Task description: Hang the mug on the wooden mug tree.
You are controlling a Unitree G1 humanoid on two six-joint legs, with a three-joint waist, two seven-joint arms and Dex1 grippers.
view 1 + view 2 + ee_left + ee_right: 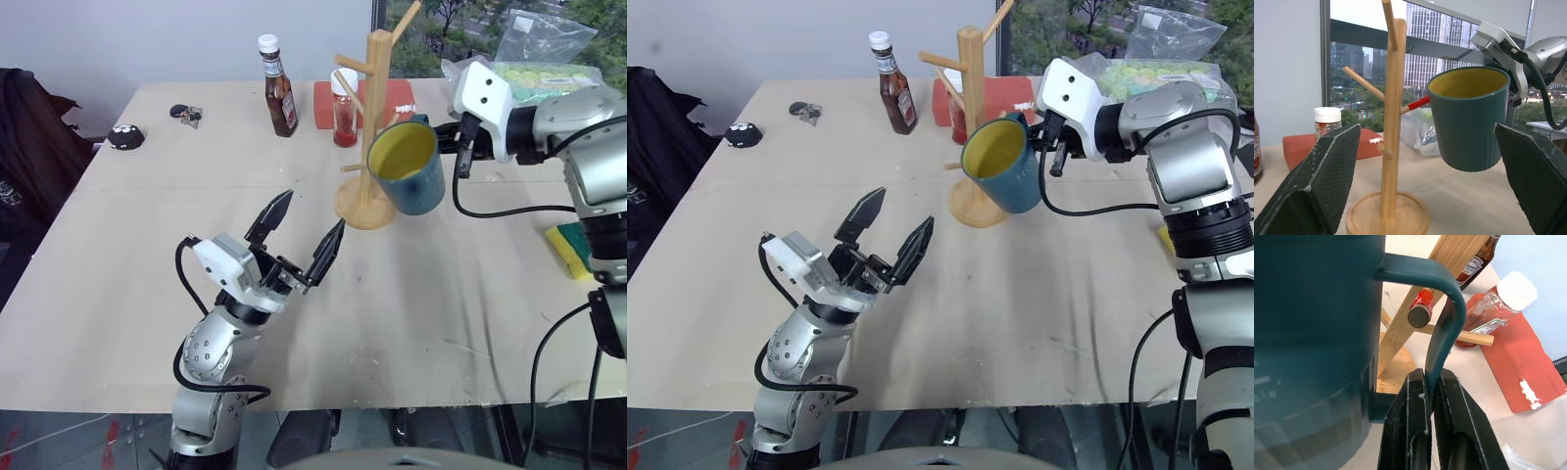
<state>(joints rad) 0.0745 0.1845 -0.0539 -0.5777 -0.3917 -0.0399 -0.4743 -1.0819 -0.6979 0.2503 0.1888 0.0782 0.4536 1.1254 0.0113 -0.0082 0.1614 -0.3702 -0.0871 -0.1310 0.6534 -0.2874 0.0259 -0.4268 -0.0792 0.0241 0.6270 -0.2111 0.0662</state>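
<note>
1. Pale wood surface (294, 323) runs to a window at the far side; at the far middle stands the mug tree (372, 137), with a brown sauce bottle (278, 88) and a white-capped jar (344, 108) just to its left.
2. Right pincer (1431, 396) is clenched on the loop handle of the mug (407, 166), which hangs in the air just right of the post, tilted, its yellow inside facing the near side.
3. Step in hand, as I judge it: hanging the handle on a peg. In the right wrist view a red-tipped peg (1420, 308) shows through the loop, though whether it is truly threaded I cannot tell.
4. Next move calls for letting go, to leave the mug hanging on that peg.
5. Right arm reaches in from the right, the pincer aimed left and slightly down.
6. Left pincer (304, 230) is released, its fingers spread wide, held over the near surface, pointing up toward the tree, well apart from the mug.
</note>
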